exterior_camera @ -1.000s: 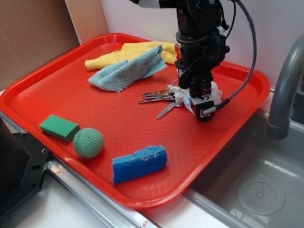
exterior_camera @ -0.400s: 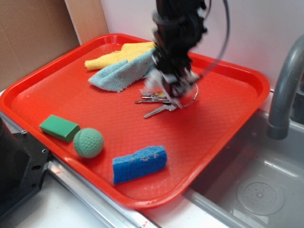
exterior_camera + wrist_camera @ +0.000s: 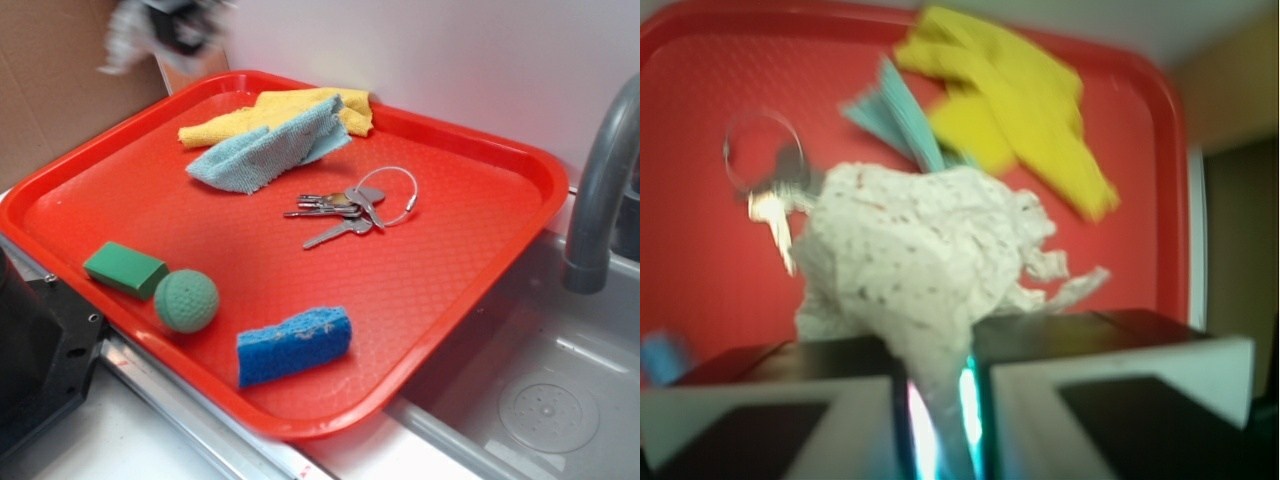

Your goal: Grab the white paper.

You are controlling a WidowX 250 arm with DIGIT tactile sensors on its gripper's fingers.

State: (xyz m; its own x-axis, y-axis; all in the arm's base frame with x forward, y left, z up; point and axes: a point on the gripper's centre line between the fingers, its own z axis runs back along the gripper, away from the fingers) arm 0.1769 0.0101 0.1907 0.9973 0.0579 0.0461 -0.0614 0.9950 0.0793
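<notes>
My gripper (image 3: 938, 400) is shut on the white paper (image 3: 925, 260), a crumpled speckled wad that bulges out beyond the two fingers, pinched at its narrow end between them. In the exterior view the gripper (image 3: 175, 25) is a blurred dark shape at the top left, high above the red tray's (image 3: 480, 260) far left corner, with the white paper (image 3: 125, 45) a pale smear beside it. The wrist view looks down on the tray from above.
On the tray lie a yellow cloth (image 3: 250, 115) and a light blue cloth (image 3: 265, 155) at the back, a bunch of keys (image 3: 345, 208) on a ring in the middle, a green block (image 3: 125, 268), a green ball (image 3: 186, 300) and a blue sponge (image 3: 295, 343) near the front. A sink and grey faucet (image 3: 600, 190) are at the right.
The gripper closed on the paper beside the keys, then lifted it and swung up and left, from the tray's right middle to above its far left corner. The keys shifted slightly left.
</notes>
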